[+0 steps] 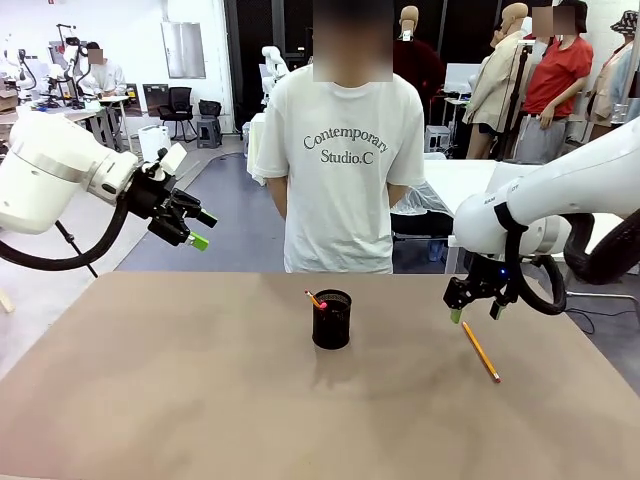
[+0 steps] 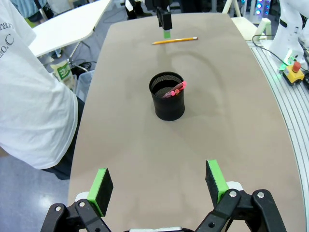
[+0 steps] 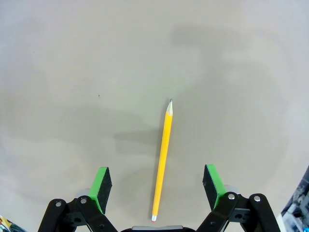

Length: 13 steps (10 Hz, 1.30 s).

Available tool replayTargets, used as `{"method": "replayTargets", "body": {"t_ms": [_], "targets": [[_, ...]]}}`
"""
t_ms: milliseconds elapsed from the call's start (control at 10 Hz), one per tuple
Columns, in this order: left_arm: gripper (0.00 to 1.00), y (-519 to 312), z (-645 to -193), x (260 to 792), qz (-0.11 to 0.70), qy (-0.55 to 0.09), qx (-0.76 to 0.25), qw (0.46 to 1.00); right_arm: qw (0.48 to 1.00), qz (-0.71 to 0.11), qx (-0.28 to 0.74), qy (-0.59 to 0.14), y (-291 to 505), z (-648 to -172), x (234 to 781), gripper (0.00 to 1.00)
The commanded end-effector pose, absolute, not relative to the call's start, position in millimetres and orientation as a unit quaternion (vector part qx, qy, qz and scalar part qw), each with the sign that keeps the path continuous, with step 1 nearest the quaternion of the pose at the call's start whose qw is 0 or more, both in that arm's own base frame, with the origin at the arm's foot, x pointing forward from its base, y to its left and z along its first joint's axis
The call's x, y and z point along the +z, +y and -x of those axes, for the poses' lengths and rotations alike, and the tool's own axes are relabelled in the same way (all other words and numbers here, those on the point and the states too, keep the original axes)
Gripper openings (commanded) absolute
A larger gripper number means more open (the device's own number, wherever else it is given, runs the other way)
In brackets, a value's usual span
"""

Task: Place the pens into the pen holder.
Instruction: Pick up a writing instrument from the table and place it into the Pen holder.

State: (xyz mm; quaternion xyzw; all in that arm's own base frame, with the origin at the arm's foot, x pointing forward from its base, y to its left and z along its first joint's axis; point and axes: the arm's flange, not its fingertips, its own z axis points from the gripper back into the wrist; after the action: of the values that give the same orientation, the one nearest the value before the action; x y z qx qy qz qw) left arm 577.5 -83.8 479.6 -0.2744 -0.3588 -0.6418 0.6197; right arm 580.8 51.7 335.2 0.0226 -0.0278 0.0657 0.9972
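Across the tan table [image 1: 150,380] we see a person [image 1: 345,170] whose white shirt reads "Contemporary Studio.C". Our black mesh pen holder [image 1: 332,319] stands mid-table with a pinkish-red pen [image 2: 175,90] and an orange pencil leaning inside. Our left gripper [image 1: 190,228] hangs raised, jaws spread and empty. Our right gripper [image 3: 157,188] hovers open over a yellow pencil [image 3: 162,159] lying flat on the table.

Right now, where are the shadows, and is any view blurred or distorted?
Front view: sharp; a soft shadow lies before the holder. Left wrist view: wide-angle, table edges bend; a faint curved shadow near the holder. Right wrist view: sharp; a soft shadow lies left of the pencil, between the open right gripper's pads.
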Motion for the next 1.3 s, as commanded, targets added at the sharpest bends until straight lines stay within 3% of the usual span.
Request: {"method": "replayTargets", "body": {"t_ms": [0, 1200], "targets": [[1.00, -82.8, -576.9, 481.2, 0.273, -0.359, -0.643, 0.620, 0.997, -0.021, 0.061, -0.030, 51.2, -591.2, 326.2, 1.00], [1.00, -82.8, -576.9, 481.2, 0.273, -0.359, -0.643, 0.620, 0.999, -0.009, 0.051, -0.008, 40.8, -600.5, 297.9, 1.00]]}}
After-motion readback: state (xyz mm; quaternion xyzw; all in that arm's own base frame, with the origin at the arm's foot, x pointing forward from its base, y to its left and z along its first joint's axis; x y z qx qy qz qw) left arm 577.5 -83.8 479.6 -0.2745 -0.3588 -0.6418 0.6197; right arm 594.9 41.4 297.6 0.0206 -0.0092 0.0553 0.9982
